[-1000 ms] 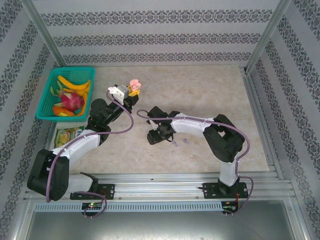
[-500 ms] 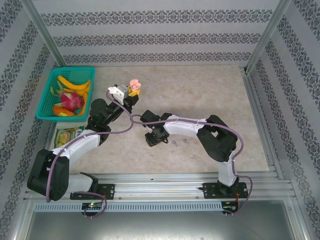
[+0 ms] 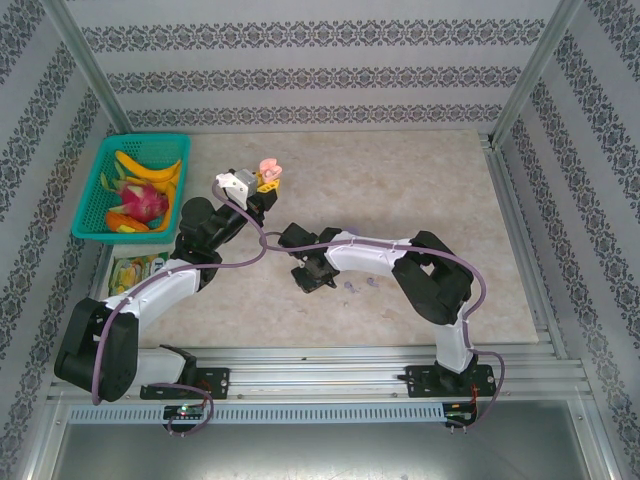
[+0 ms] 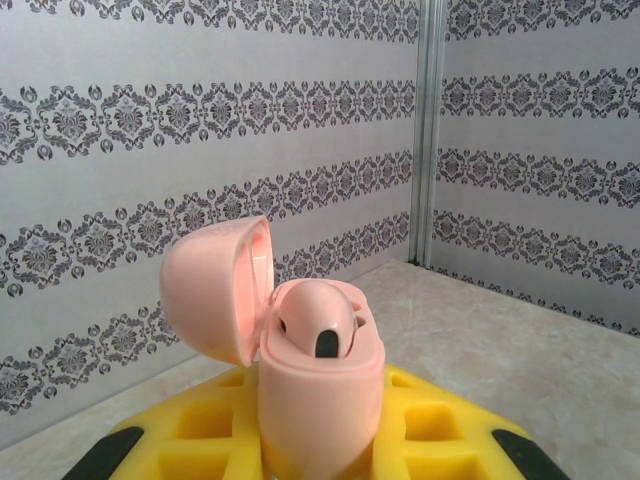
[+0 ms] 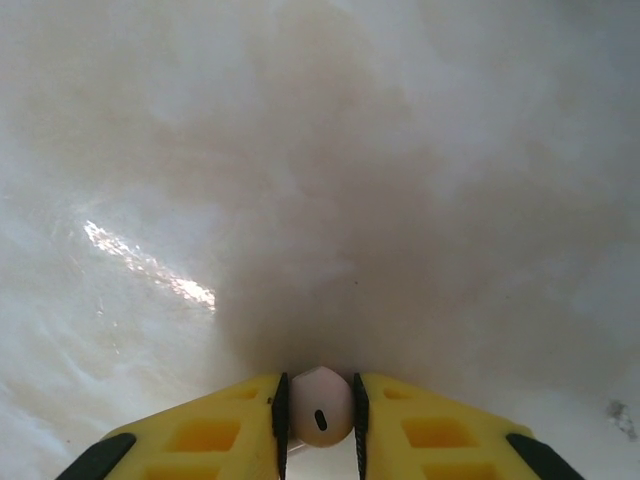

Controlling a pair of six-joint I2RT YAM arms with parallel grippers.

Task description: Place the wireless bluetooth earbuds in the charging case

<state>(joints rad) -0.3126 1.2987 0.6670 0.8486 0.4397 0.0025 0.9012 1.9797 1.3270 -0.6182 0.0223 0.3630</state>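
My left gripper (image 3: pixel 267 180) is shut on the pale pink charging case (image 4: pixel 320 400) and holds it upright above the table. The case's lid (image 4: pixel 215 290) is swung open to the left. One pink earbud (image 4: pixel 318 318) sits in a slot of the case. My right gripper (image 5: pixel 321 412) is down at the table (image 5: pixel 330 200), its black pads pressed on both sides of a pale pink earbud (image 5: pixel 321 403). From above, the right gripper (image 3: pixel 304 280) is in front of the left one. Two light purple marks (image 3: pixel 351 288) lie just right of it.
A teal basket (image 3: pixel 98 178) with bananas and a dragon fruit stands at the far left. A snack packet (image 3: pixel 135 270) lies in front of it beside the left arm. The table's right half is bare marble.
The right arm turned a little at the table, and its jaws closed in on the pale pink earbud. The left arm and the case did not move.
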